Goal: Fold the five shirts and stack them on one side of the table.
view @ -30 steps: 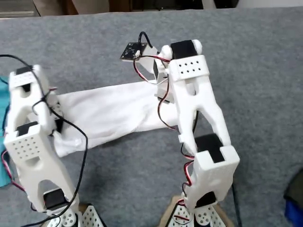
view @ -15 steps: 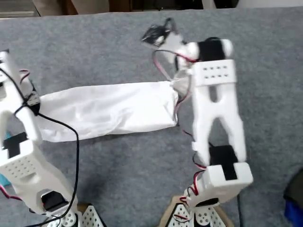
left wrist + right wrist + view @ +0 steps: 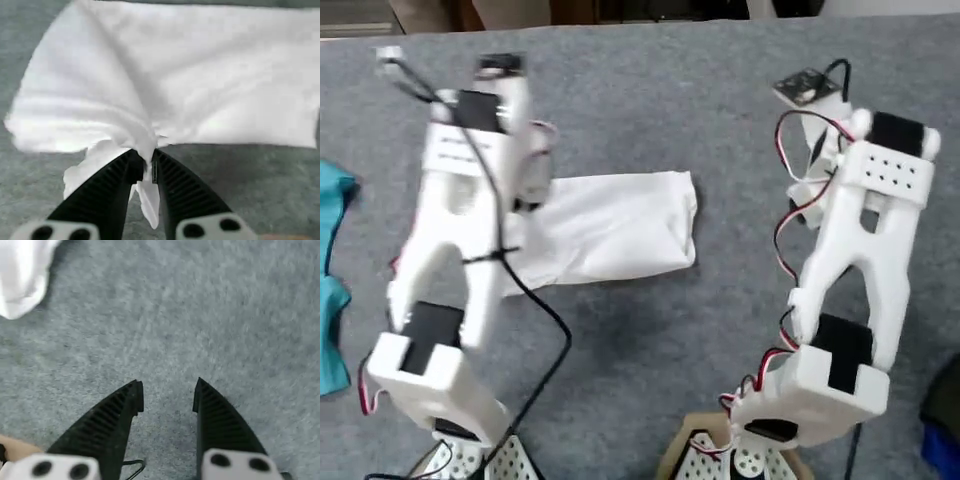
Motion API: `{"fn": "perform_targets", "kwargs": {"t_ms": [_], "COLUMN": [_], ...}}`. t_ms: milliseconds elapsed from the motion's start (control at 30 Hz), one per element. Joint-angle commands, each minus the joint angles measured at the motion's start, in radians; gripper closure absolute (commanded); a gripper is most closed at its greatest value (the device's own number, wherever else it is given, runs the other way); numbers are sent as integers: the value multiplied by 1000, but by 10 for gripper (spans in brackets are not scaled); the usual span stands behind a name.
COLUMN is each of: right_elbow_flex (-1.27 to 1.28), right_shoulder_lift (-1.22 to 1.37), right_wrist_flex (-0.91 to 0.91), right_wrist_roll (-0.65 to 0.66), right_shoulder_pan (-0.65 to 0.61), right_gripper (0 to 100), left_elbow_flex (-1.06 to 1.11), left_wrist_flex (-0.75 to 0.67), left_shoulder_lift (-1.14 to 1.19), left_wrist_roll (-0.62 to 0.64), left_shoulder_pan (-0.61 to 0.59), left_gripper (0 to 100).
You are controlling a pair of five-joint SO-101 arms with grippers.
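Since the prior frames we record the left arm (image 3: 455, 230) swung in from the table's (image 3: 720, 90) left edge to over the shirt (image 3: 620, 225). The right arm (image 3: 865, 240) has drawn off to the right, well apart from it. We find the left gripper (image 3: 147, 167) pinched tight on a fold of shirt. The right gripper (image 3: 167, 397) stands narrowly parted over bare table, holding nothing. The shirt lies mid-table, now shorter. A teal cloth (image 3: 332, 195) lies at the left edge.

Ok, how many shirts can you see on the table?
2: a white shirt mid-table, pinched by the left gripper, and a teal shirt at the left edge. Others may be hidden.
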Motion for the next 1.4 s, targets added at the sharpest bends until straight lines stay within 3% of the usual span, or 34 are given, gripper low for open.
{"fn": "perform_targets", "kwargs": {"t_ms": [0,133,367,433,533,600,700,833,1367], "right_elbow_flex": [82,182,286,334,427,470,483,476,464], "right_shoulder_lift": [-64,-64,-53,-53,-38,-21,2,-2,1], "right_wrist_flex": [-94,-236,-563,-713,-964,-1062,-1086,-1092,-1091], "right_wrist_roll": [-8,-14,-181,-302,-591,-677,-687,-735,-738], "right_shoulder_pan": [22,4,-54,-61,-58,-45,-19,12,15], "right_gripper": [814,814,814,814,814,815,842,956,958], "left_elbow_flex": [-81,-175,-396,-434,-473,-511,-580,-660,-934], "left_wrist_flex": [9,-6,-5,-5,-5,-5,-5,-5,-9], "left_shoulder_lift": [-33,39,208,249,311,349,407,473,628], "left_wrist_roll": [21,21,21,21,21,21,21,21,21], "left_shoulder_pan": [97,149,233,264,313,331,336,347,427], "left_gripper": [981,981,981,981,981,981,981,981,981]}}
